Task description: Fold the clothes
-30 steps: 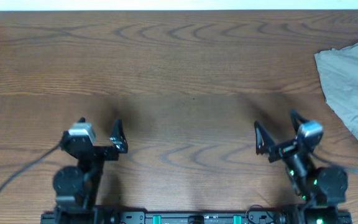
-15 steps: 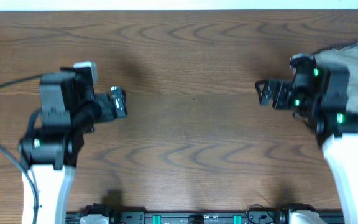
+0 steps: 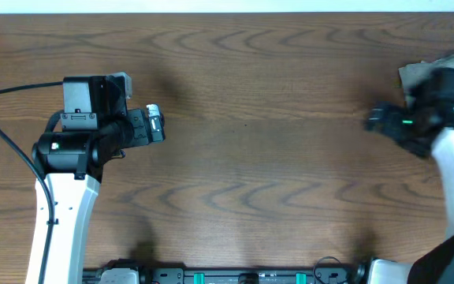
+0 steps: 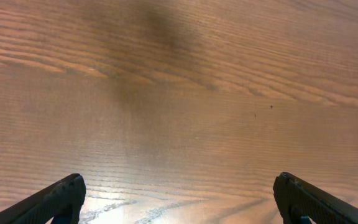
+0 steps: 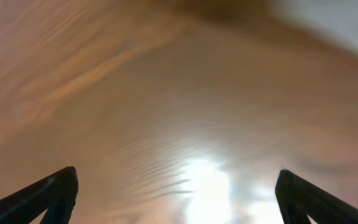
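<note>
The khaki-green shorts (image 3: 413, 72) lie at the far right edge of the table, mostly hidden under my right arm in the overhead view; a pale blurred patch of them (image 5: 334, 22) shows at the top right of the right wrist view. My right gripper (image 3: 374, 120) is blurred and sits just left of the shorts, open and empty (image 5: 178, 193) over bare wood. My left gripper (image 3: 156, 125) is at the left of the table, open and empty (image 4: 178, 199), far from the shorts.
The brown wooden table (image 3: 243, 158) fills the view. The arm bases and a black rail (image 3: 243, 276) run along the front edge. A black cable (image 3: 6, 142) loops beside my left arm.
My right gripper has come down, my left has stayed about level, and both arms have reached out over the table. My right gripper has swung right towards the shorts; my left has moved further back.
</note>
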`<state>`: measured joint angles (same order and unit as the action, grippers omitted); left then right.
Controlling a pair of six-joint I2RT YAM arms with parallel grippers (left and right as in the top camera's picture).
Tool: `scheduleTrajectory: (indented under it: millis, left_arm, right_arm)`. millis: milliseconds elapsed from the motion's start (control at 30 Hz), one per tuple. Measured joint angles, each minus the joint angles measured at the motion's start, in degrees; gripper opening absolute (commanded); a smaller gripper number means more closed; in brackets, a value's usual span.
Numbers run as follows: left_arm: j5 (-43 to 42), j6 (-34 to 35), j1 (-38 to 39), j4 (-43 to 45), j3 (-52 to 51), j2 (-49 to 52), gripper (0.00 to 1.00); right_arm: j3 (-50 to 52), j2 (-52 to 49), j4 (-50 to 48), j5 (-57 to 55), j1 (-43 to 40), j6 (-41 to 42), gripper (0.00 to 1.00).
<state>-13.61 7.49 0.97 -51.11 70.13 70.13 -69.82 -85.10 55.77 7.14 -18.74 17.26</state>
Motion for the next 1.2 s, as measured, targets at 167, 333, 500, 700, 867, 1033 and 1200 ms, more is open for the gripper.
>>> scheduleTrajectory:
  millis: [167, 333, 500, 700, 867, 1033, 1200]
  left_arm:
    - [0.0, 0.0, 0.0, 0.0, 0.0, 0.0, 0.98]
    - [0.0, 0.0, 0.0, 0.0, 0.0, 0.0, 0.98]
    - [0.0, 0.0, 0.0, 0.0, 0.0, 0.0, 0.98]
    - [0.0, 0.0, 0.0, 0.1, 0.0, 0.0, 0.98]
    - [0.0, 0.0, 0.0, 0.1, 0.0, 0.0, 0.98]
    - [0.0, 0.0, 0.0, 0.1, 0.0, 0.0, 0.98]
    - [0.0, 0.0, 0.0, 0.5, 0.0, 0.0, 0.98]
  right_arm:
    - [-4.0, 0.0, 2.1, -2.8, -15.6, 3.5, 0.99]
    - [-4.9, 0.0, 2.1, -1.1, -28.1, 5.1, 0.91]
    - [-5.1, 0.0, 1.9, -0.6, -36.4, 6.5, 0.91]
    - [-5.1, 0.0, 1.5, -2.6, -41.5, 7.1, 0.9]
    - [-5.1, 0.0, 0.2, -4.9, -45.3, 7.1, 0.9]
    - [-5.1, 0.0, -0.1, -6.8, -50.6, 7.2, 0.89]
    - [-5.1, -0.1, -4.2, -6.0, -56.6, 7.3, 0.89]
